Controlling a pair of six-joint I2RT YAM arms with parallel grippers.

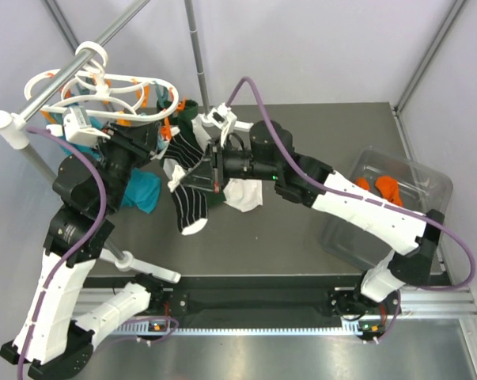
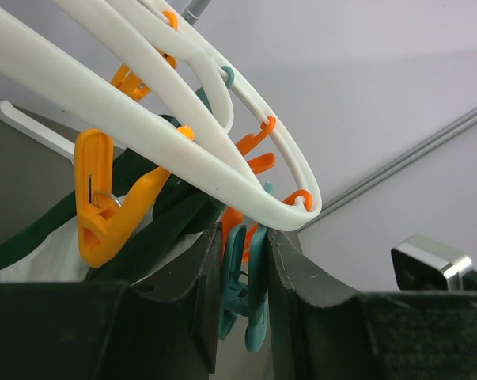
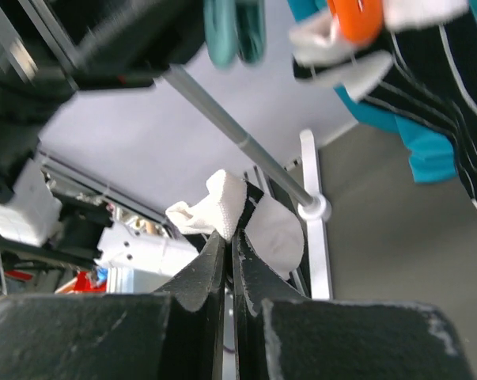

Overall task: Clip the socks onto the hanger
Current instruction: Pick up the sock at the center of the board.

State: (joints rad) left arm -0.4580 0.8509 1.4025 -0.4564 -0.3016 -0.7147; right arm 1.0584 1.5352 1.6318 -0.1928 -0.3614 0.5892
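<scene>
**Left fingers on teal peg, right fingers pinching sock**

Left fingers (image 2: pixel 305 289) are clamped on a teal peg (image 2: pixel 242 297) that hangs from the lower edge of the hanger (image 2: pixel 183 154). One pad sits on each side of the peg. The hanger is a white ring hooked on the grey rail (image 1: pixel 72 67) at the far-left of the counter (image 1: pixel 301 237). An orange peg (image 2: pixel 104 206) dangles just beside, to the left in the left wrist view, with dark green cloth (image 2: pixel 155 237) behind it.

Right fingers (image 3: pixel 198 281) are pressed together on a white fabric edge of the striped sock (image 1: pixel 187 202). The sock is dark with thin white stripes and droops from the grip above the counter, near the hanger and below it. A second striped sock (image 3: pixel 436 71) hangs from an orange clip (image 3: pixel 357 16) on the hanger.

A teal cloth (image 1: pixel 143 190) hangs near the left arm, and a white cloth (image 1: pixel 244 196) lies under the right wrist. Orange socks (image 1: pixel 387 188) lie in the clear bin (image 1: pixel 428 186) at the right of the counter, well apart from the hanger.
</scene>
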